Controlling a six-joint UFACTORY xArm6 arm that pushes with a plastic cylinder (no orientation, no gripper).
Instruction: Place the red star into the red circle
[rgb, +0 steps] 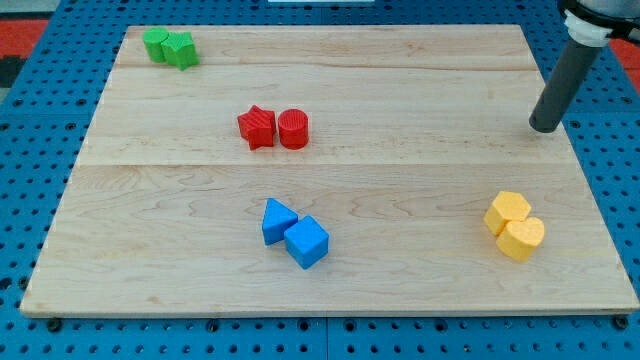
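Note:
The red star (257, 127) lies on the wooden board (400, 180) a little left of the middle, in the upper half. The red circle (293, 129), a short red cylinder, stands right beside it on the star's right, touching or nearly touching. My tip (545, 128) is at the end of the dark rod near the board's right edge, far to the right of both red blocks, at about the same height in the view.
Two green blocks (169, 47) sit together at the top left corner. A blue triangle (277, 220) and a blue cube (307, 242) lie together at the bottom middle. Two yellow blocks (515, 226) lie together at the bottom right, below my tip.

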